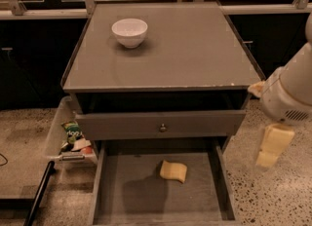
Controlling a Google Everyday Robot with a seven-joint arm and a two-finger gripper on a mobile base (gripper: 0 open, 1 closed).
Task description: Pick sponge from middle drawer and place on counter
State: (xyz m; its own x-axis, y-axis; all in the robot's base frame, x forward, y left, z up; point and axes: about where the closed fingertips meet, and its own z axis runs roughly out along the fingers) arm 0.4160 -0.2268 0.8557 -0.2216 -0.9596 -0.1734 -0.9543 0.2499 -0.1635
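Gripper [269,148] hangs R of cabinet, outside drawer; open | sponge [173,171] flat on middle drawer [122,196] floor, nr centre, clear of walls | advise: enter over R wall, keep fwd of upper drawer front [204,122], descend vertical, grip across narrow side | counter [190,49]: place away from bowl [129,31]

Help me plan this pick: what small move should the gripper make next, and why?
Probably move the gripper sideways over the open middle drawer, above the sponge. It hangs outside the drawer's side wall, apart from the sponge lying on the drawer floor.
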